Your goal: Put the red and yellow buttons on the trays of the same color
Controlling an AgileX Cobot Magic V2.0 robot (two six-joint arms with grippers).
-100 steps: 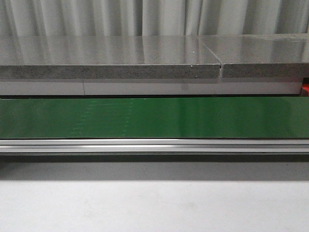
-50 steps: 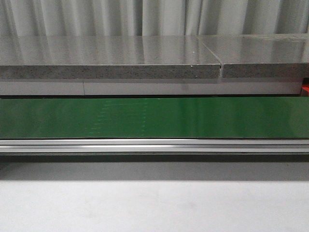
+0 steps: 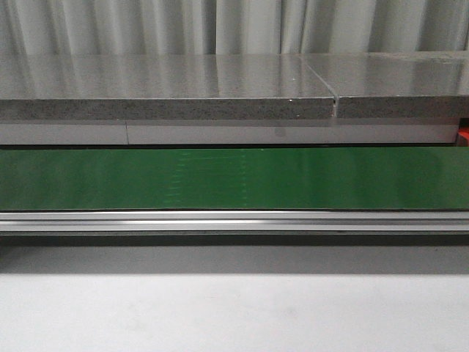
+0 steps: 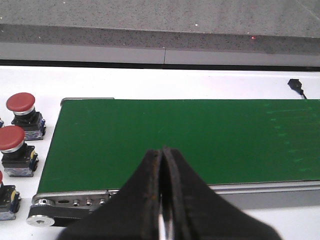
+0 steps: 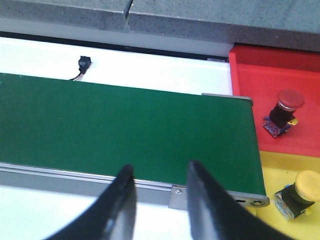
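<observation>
a green conveyor belt (image 3: 234, 178) runs the full width of the frame, bare. a silver rail (image 3: 234, 220) edges its near side, a white table surface (image 3: 234, 312) below. behind lies a grey speckled slab (image 3: 168, 88), then pale curtains (image 3: 234, 26). no gripper shows here.

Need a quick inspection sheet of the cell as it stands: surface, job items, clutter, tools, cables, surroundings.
Surface: green conveyor belt bare; white table in front.
Job's things: red button on red tray; yellow button on yellow tray; red buttons waiting on the table off the belt's end, a third cut off by the frame.
Clutter: nothing seen.
Grippers: left tool shut, empty; right tool open, empty.
Cables: small black connectors behind the belt.
Surroundings: grey stone counter, curtain behind.
</observation>
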